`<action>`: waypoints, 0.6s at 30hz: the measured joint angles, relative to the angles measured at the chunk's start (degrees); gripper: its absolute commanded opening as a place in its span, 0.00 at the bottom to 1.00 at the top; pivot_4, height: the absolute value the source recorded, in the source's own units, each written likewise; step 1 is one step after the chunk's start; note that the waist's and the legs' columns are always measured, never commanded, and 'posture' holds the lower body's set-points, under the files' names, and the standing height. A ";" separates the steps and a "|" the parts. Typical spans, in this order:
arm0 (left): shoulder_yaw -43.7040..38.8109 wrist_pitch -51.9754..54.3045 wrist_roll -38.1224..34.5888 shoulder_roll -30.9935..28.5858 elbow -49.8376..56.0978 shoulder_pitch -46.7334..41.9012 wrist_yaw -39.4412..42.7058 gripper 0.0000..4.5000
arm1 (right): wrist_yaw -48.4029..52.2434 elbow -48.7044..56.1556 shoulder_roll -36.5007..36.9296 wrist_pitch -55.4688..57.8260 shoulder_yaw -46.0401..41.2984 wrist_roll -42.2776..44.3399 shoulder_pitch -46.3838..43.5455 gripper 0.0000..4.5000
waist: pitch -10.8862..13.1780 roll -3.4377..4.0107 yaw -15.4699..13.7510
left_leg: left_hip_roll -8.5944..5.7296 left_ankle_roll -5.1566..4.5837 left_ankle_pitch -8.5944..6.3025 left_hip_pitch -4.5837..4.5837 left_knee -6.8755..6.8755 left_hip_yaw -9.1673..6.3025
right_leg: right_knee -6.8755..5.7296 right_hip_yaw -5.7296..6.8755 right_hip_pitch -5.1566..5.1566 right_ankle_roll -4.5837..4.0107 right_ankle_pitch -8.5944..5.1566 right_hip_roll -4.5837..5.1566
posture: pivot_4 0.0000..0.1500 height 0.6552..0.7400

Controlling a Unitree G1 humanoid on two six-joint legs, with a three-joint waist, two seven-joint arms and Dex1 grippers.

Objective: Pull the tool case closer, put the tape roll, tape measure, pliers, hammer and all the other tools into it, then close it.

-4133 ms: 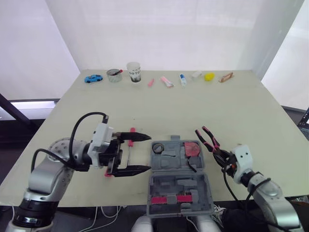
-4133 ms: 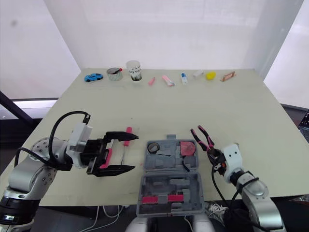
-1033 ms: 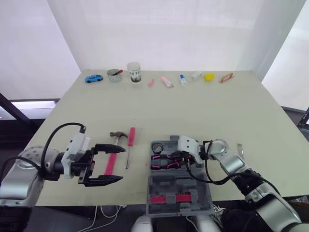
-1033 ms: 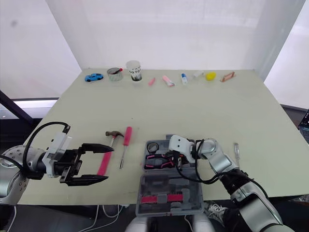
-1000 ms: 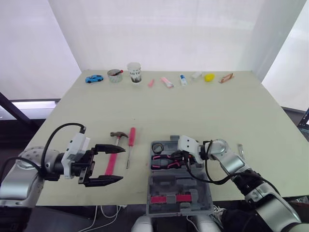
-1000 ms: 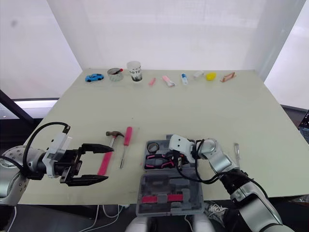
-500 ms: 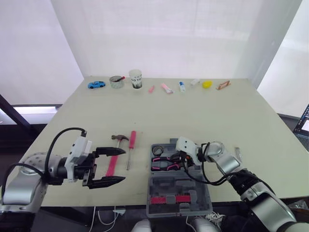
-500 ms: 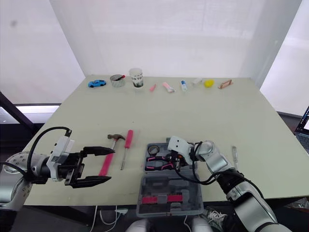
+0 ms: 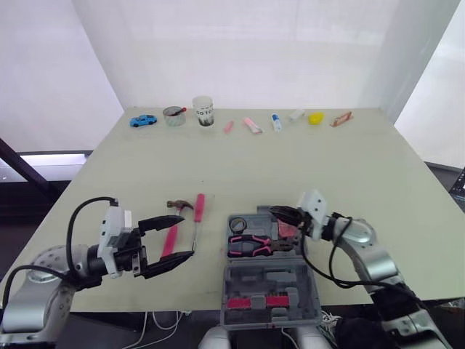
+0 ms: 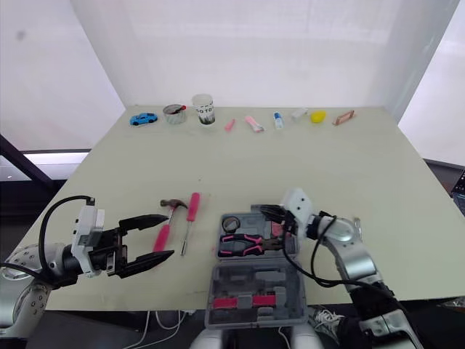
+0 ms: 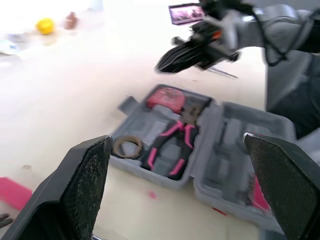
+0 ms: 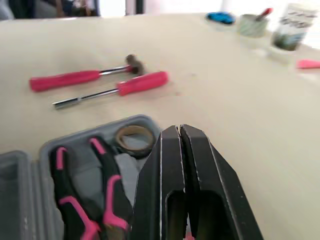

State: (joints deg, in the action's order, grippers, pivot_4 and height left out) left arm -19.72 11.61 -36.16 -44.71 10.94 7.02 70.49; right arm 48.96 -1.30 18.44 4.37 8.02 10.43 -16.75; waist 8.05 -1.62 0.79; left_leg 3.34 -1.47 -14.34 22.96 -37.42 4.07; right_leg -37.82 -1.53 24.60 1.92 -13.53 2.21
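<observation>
At the near edge of the desk, your tool case lies open, its lid flat on the near side. The tray holds the pliers, the tape roll and the red tape measure. Your right tool hovers over the tray's far side, fingers pressed together, gripping nothing. Left of the case, the hammer and a pink-handled screwdriver lie side by side on the desk. Your left tool hangs by them, spread wide and empty. A blue toy car and a paper cup stand at the far edge.
</observation>
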 measured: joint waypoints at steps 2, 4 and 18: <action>-0.93 -0.15 -0.06 1.80 0.36 0.33 -2.21 1.00 | 0.60 1.63 1.55 -2.24 -3.41 2.80 4.40 0.02 | 0.05 0.05 -0.09 | -0.02 0.00 0.00 -0.01 0.00 0.02 | 0.03 -0.02 -0.02 -0.15 -0.09 0.01 | 1.00 1.00; -2.20 -0.63 -0.02 3.79 0.21 1.70 -3.99 1.00 | 0.77 2.04 4.12 -5.17 -8.22 4.77 9.28 0.02 | 0.09 0.04 -0.23 | -0.05 0.00 0.00 0.00 0.00 0.04 | 0.08 -0.04 -0.04 -0.14 -0.09 0.05 | 1.00 1.00; -9.05 -7.18 2.32 6.33 -9.34 6.27 -7.71 1.00 | 1.87 0.76 11.25 -12.06 -29.25 14.01 31.33 0.48 | 0.34 -0.19 0.19 | 0.01 -0.01 0.00 -0.16 0.00 0.07 | 0.06 -0.19 -0.04 -0.09 -0.14 -0.08 | 1.00 1.00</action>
State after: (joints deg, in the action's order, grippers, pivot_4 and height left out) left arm -28.77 4.42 -33.84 -38.38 1.60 13.29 62.78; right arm 50.83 -0.55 29.69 -7.69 -21.23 24.44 14.59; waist 8.39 -1.82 0.98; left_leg 3.34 -1.49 -14.34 22.81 -37.42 4.14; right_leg -37.76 -1.71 24.55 1.83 -13.67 2.13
